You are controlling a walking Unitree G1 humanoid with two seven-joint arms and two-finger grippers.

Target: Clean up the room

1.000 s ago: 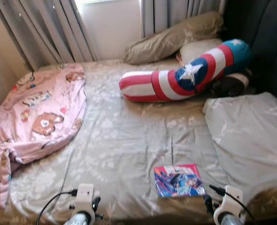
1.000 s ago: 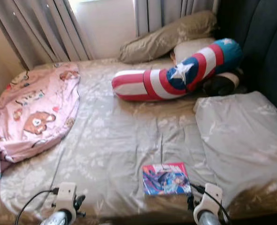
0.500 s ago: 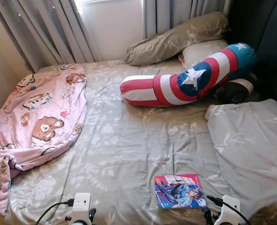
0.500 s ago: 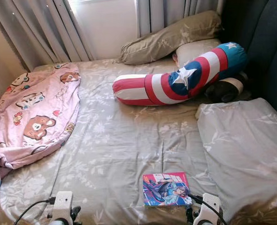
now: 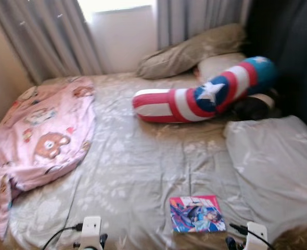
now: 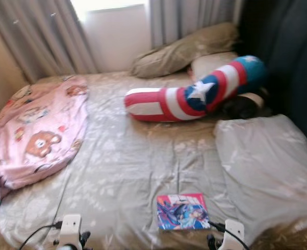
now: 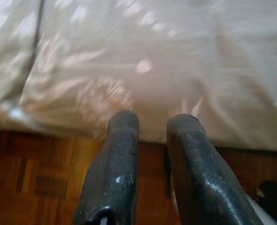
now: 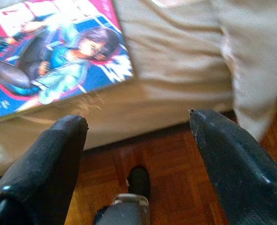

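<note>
A comic book with a pink and blue cover lies flat near the bed's front edge, right of centre. My right gripper hangs open just below that edge, over wooden floor, with the book just beyond its fingers. My left gripper is shut on nothing, pointing at the sheet's front edge above the floor. A crumpled pink blanket with bear prints lies on the bed's left side. A red, white and blue striped bolster lies across the far right.
An olive pillow and a pale one lean at the head of the bed under the curtained window. A grey pillow lies on the right side. A dark headboard stands at the right. Wooden floor runs below the front edge.
The head camera has shifted a little and the picture is blurred now. Nothing on the bed has moved, and both grippers stay low at the front edge.
</note>
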